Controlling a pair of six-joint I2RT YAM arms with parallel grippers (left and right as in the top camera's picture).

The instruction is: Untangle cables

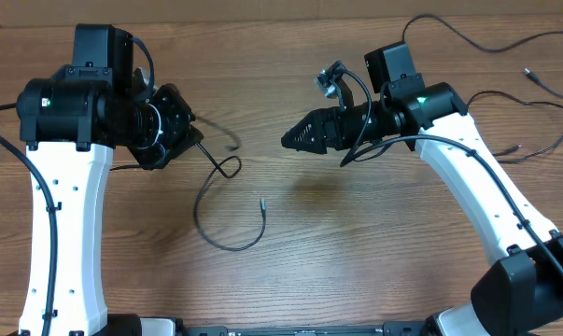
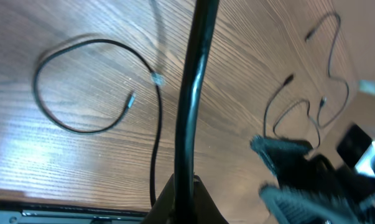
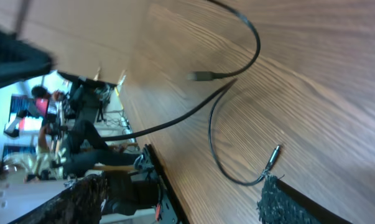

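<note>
Cables (image 1: 196, 210), thin and black, on a wooden table (image 1: 356, 243); we list the contents from left to right.

1. Left arm (image 1: 71, 187): the white link rises from the near edge and the black wrist bends to the right. Its left gripper (image 1: 190, 140) points right and slightly toward the near edge.
2. Left gripper fingers: together, clamped on the looped cable (image 2: 193, 93). In the left wrist view we see this strand run straight up from between them and out of the top of the frame.
3. Looped cable, remainder: it makes a small loop just right of the left gripper. It then lies in a wide curve on the table between the two arms and ends in a silver tip (image 1: 262, 201) near the table's middle.
4. Right gripper (image 1: 290, 140): it hovers above the table, pointing left toward the left gripper and well apart from it. In the right wrist view we see its fingers (image 3: 277, 199) spread, with table and cable showing between them.
5. Right arm (image 1: 477, 187): the white link climbs from the near right corner toward the upper left, and the wrist stretches out level to the left.
6. Far right of the table: we count a long strand (image 1: 477, 49) crossing the top, a short lead with a small plug (image 1: 528, 70), and a winding strand ending in a tip (image 1: 514, 149), all lying free of both grippers.
</note>
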